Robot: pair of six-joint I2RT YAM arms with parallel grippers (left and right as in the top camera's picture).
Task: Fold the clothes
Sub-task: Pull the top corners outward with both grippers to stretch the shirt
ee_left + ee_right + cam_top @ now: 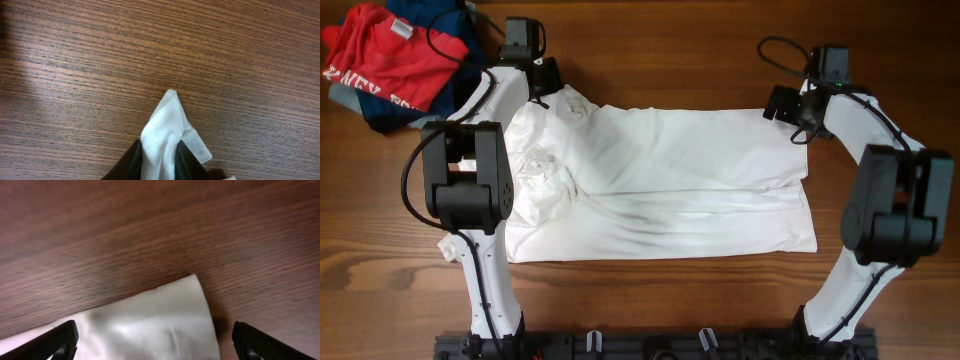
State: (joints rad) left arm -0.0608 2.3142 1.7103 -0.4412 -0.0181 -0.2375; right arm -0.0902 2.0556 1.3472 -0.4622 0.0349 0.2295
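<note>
Across the middle of the wooden tabletop (650, 300), white shirt (670, 190) spread out between both arms, one far corner pinched, the other framed.

Lies wrinkled and mostly flat, bunched into folds at its left end beside the left arm, near edge running fairly straight along the front. Left tool (159, 152) at the far left corner, closed narrow on a peak of white fabric that pokes out between its dark fingers (131, 162), a hemmed edge just beside. Right tool (160, 339) at the far right corner, spread wide, fingers (60, 340) well apart on either side of the cloth corner resting on the wood; contact with the fabric not clear. Well apart at the far left corner of the tabletop, red printed T-shirt (380, 60) heaped on navy blue garments (420, 15).
</note>
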